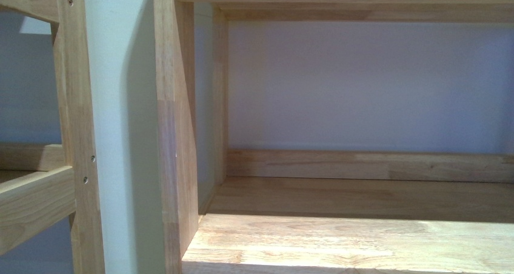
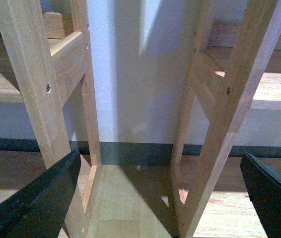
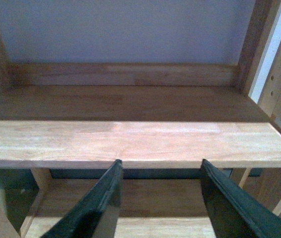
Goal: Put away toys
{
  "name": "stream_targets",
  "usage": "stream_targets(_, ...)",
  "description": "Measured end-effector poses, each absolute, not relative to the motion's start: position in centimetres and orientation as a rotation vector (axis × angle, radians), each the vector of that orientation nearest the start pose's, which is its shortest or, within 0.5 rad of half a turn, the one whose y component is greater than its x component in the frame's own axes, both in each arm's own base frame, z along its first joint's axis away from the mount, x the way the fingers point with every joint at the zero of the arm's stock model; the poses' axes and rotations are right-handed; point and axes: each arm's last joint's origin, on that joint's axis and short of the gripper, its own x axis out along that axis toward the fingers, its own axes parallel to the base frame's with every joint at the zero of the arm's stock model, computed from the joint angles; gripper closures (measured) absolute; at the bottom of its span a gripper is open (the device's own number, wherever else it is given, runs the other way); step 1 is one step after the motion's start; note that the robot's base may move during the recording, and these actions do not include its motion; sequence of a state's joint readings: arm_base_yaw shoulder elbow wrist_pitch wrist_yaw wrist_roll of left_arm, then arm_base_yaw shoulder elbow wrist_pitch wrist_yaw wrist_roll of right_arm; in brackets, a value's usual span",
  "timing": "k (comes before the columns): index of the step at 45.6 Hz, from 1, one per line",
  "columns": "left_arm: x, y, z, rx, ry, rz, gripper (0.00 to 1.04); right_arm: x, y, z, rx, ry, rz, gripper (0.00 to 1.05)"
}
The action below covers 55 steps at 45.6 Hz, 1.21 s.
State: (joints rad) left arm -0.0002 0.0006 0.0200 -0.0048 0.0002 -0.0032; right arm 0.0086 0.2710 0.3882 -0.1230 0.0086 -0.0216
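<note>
Two wooden shelf units stand side by side against a pale wall, and no toy shows in any view. The plush animal cannot be placed from here.

The front view looks into the nearer shelf unit (image 1: 176, 134), its shelf board (image 1: 363, 237) bare and sunlit along the near edge, with a second shelf unit (image 1: 76, 134) to the left across a narrow gap.

The left gripper (image 2: 163, 198) has its jaws spread wide and holds nothing; it faces the gap between the two frames, down toward the wood floor (image 2: 125, 198).

The right gripper (image 3: 160, 198) is also parted and empty, hovering just short of the front edge of a shelf board (image 3: 130, 141).

The main risk, as I judge it, is that the toy lies outside every camera's sight, so any reach would start blind. The arms are also close among uprights: a swing of the left arm could strike a frame leg, and the right fingers could catch the shelf edge.
</note>
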Motion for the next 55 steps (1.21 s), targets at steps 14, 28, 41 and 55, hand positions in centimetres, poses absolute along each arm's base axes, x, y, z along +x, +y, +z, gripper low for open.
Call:
stream_targets(14,9.6,0.0,17.0,-0.003,-0.015,0.0,0.06,9.8,0.0,21.7,-0.009,0.004,0.002,1.01)
stream_targets(28,9.6,0.0,17.0,-0.003,-0.015,0.0,0.06,9.8,0.0,19.6,-0.009,0.006,0.002,1.01)
stream_targets(41,9.6,0.0,17.0,-0.003,-0.015,0.0,0.06,9.8,0.0,18.2,-0.009,0.005,0.002,1.01)
stream_targets(55,9.6,0.0,17.0,-0.003,-0.015,0.0,0.06,9.8,0.0,16.8,-0.009,0.0,0.002,1.01)
